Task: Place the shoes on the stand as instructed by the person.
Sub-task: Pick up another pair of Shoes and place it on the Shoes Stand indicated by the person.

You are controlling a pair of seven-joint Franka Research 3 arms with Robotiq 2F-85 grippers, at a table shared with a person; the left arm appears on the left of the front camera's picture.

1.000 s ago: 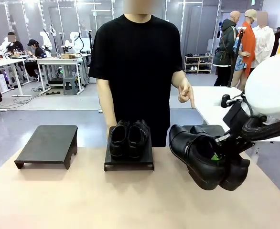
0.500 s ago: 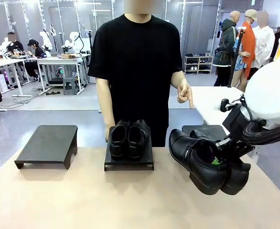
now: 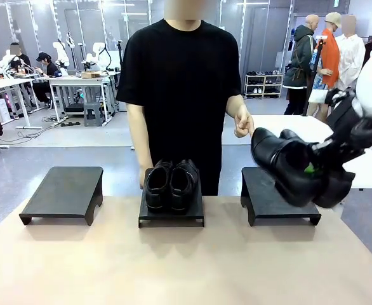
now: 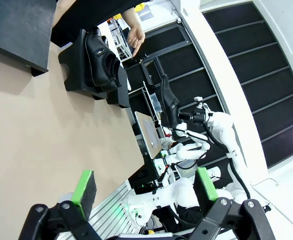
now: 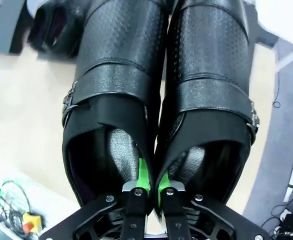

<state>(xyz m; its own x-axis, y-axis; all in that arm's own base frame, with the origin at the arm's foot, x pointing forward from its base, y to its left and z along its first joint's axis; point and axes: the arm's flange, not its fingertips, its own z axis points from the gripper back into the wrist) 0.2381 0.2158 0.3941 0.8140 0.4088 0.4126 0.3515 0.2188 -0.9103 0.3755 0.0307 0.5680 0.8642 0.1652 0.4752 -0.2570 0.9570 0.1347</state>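
Raised and carried toward the far side since a second ago, my right tool (image 5: 149, 187) now holds a pair of black shoes (image 3: 294, 166) in the air above the right stand (image 3: 278, 196). Its fingers are pinched together on the two inner walls of the shoes, one pad inside each. Toes point toward the person (image 3: 181, 82), whose hand (image 3: 242, 122) hangs just beside the raised toes. A second pair of shoes (image 3: 171, 184) sits side by side on the middle stand (image 3: 171, 213). Left stand (image 3: 64, 192) carries nothing. All three stands rest on the tabletop (image 3: 173, 267). My left tool (image 4: 144, 186) hangs above the tabletop, fingers spread wide, gripping nothing.
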